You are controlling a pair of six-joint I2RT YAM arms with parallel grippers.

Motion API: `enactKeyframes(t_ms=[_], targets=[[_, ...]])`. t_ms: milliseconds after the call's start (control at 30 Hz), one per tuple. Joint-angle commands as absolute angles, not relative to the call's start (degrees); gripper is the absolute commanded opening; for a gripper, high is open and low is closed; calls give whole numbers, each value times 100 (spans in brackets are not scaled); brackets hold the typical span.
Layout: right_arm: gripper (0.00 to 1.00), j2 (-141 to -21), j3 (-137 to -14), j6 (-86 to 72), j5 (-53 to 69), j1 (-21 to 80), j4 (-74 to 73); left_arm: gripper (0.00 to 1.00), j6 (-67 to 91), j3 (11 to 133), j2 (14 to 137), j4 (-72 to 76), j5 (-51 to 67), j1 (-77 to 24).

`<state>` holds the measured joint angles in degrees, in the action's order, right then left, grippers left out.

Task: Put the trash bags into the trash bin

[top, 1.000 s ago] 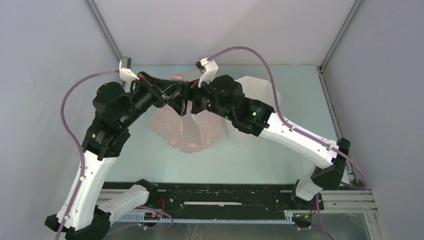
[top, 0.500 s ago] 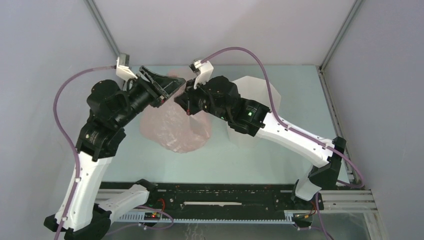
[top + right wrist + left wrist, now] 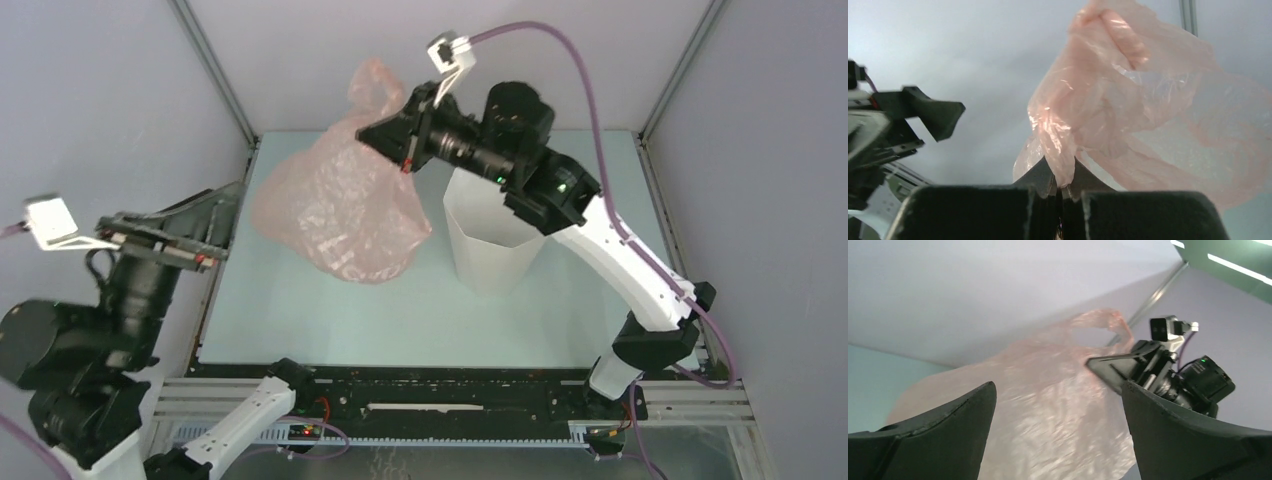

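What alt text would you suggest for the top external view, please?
The right gripper is shut on the top of the pale-pink trash bag, which hangs left of the white trash bin. The left gripper stands open and empty, farther left.

The bin (image 3: 495,240) stands on the table (image 3: 330,320), right of the middle. The bag (image 3: 340,215) hangs just to the bin's left, outside it, with its top pinched in the right gripper (image 3: 385,138) above the table's far side and its bulk sagging toward the tabletop. The left gripper (image 3: 215,228) sits at the table's left edge, left of the bag and apart from it.
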<state>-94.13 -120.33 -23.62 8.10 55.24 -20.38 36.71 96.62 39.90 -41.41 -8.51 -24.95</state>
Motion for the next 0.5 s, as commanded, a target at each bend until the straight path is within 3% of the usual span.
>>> enactKeyframes(t_ms=[0,133,300,467], targets=[[0,-9375,-13084,-2649,1690,5118,-2392,100,3027,9690,3934,-4263,-1615,-2461],[0,-8905,-13065,-3084,2836,4292,-2361,100,3074,9657,4129,-4390,-1686,-2461],[0,-7989,-11956,-3717,4253,2775,-2283,100,3353,9564,4406,-4067,-1239,-2461],[0,-7121,-10922,-3885,4869,1547,-2715,100,3630,9757,4935,-3870,-828,-2461]])
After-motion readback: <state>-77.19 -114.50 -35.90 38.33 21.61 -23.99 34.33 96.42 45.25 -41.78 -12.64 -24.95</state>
